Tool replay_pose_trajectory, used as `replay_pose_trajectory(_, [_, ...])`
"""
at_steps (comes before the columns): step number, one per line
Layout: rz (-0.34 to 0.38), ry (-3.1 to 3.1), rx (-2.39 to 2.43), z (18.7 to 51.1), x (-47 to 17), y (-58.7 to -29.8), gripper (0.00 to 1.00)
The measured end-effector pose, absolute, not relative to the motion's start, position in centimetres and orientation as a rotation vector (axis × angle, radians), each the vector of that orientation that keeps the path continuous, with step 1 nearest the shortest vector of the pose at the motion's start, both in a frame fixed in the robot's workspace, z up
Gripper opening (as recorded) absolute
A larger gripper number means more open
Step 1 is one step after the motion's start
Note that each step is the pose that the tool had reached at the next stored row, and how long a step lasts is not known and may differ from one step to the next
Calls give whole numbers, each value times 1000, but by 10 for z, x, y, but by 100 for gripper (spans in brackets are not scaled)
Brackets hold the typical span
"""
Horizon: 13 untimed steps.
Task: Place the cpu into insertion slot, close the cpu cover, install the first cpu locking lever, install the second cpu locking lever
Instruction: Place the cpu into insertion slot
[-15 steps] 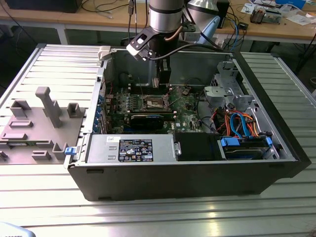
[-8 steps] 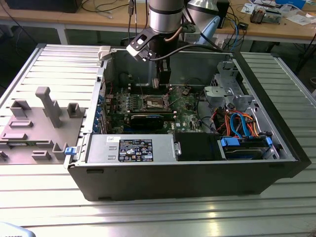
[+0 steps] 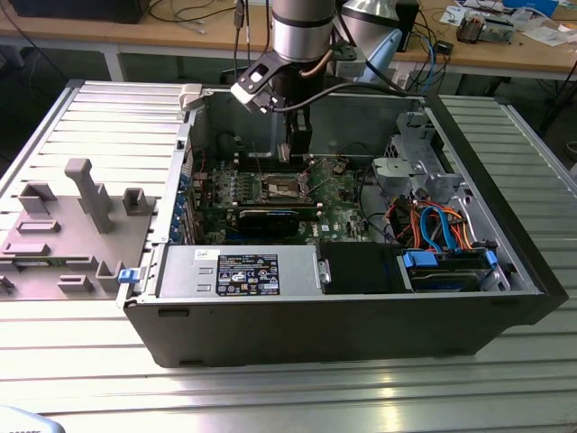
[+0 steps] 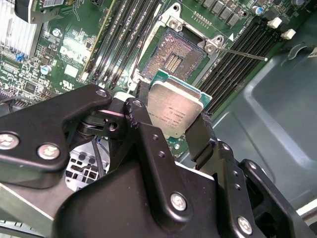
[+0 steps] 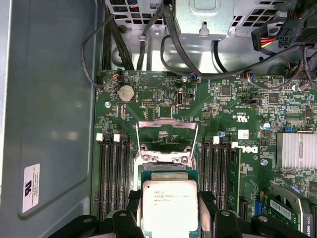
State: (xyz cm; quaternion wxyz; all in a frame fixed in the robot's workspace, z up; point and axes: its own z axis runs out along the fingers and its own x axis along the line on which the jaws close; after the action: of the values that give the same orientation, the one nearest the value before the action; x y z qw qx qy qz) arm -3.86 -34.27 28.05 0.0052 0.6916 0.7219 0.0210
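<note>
My gripper (image 3: 297, 155) hangs inside the open computer case over the green motherboard (image 3: 338, 194). In both wrist views its black fingers (image 4: 134, 110) are shut on two opposite edges of the cpu (image 4: 174, 110), a small square chip with a silvery top (image 5: 170, 204). The chip is held flat, just above and slightly off the insertion slot (image 4: 173, 55), whose dark pin field lies uncovered. The cpu cover (image 5: 167, 135) is folded back open beyond the socket's hinge. A thin locking lever (image 4: 243, 54) sticks out beside the socket.
Black memory slots (image 5: 114, 173) flank the socket on both sides. A finned heatsink (image 5: 297, 151) and cable bundles (image 5: 148, 39) lie nearby. The case wall (image 5: 49, 109), power supply (image 3: 239, 271) and drive bay (image 3: 446, 262) hem the board. A grey fixture (image 3: 81, 203) stands on the table.
</note>
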Motion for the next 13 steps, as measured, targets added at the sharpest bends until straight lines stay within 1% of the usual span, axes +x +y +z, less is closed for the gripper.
replay_pose_trajectory(13, [66,2261,2166,277,-39,-343,55])
